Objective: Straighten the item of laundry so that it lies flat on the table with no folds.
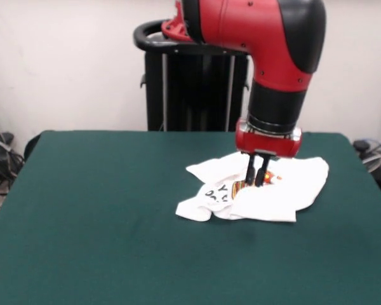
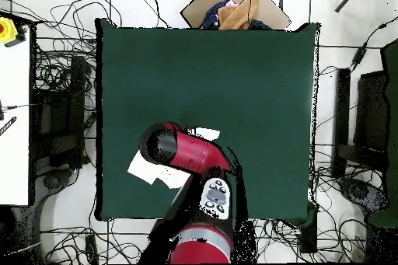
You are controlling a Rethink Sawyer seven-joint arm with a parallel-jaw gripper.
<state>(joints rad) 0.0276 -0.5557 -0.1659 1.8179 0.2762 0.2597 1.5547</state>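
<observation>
The item of laundry [image 1: 273, 190] is a small white T-shirt, crumpled on the right half of the dark green table [image 1: 101, 210]. Black letters and a red-orange print show in its bunched left part. My gripper [image 1: 254, 183] points straight down into the middle of the shirt, its two black fingers [image 1: 249, 170] close together and pinching a ridge of cloth. In the overhead view my red arm [image 2: 183, 153] covers the gripper and most of the shirt. Only white patches of the shirt [image 2: 146, 170] stick out beside it on the table [image 2: 233, 67].
The shirt's right edge lies near the table's right side in the front view. The green top stretches wide to the left and front. Off the table, a cardboard box with cloths [image 2: 233, 9] and many floor cables [image 2: 62, 83] ring it.
</observation>
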